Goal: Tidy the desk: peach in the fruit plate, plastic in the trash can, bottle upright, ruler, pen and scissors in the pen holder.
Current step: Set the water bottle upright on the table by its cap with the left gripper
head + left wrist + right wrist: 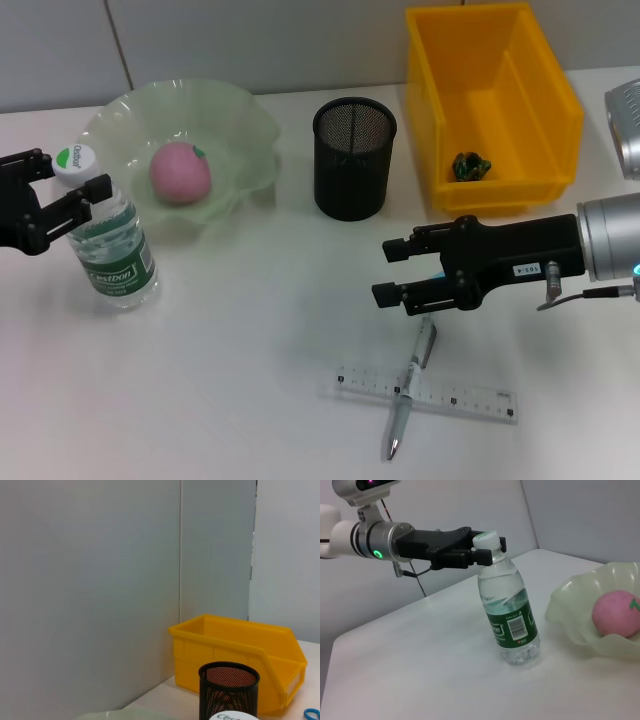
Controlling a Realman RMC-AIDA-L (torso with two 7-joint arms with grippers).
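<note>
So my left gripper (72, 183) is over on the left side of the desk, up at the cap end of the water bottle (113, 247). The bottle's standing upright, white cap on top, green label round the middle. From my right wrist camera the two black fingers (487, 556) sit either side of the neck just under the cap, but I honestly can't tell if they're squeezing it or just bracketing it.

My right gripper (391, 270) hangs above the desk on the right, jaws spread wide, nothing in them. It's just above the top end of the pen (411, 387), not touching it as far as I can see.

The pen lies crosswise over the clear ruler (470, 397), the two making a rough cross near the front edge of the desk (250, 380).

Peach (180, 171) is sitting in the pale green wavy fruit plate (250, 130), right behind the bottle. The black mesh pen holder (354, 158) stands in the middle at the back. Next to it on the right is the yellow bin (495, 105), with a crumpled green bit of plastic (470, 165) on its floor.

A blue scissor handle (311, 713) pokes into the corner of my left wrist view, past the bin.
</note>
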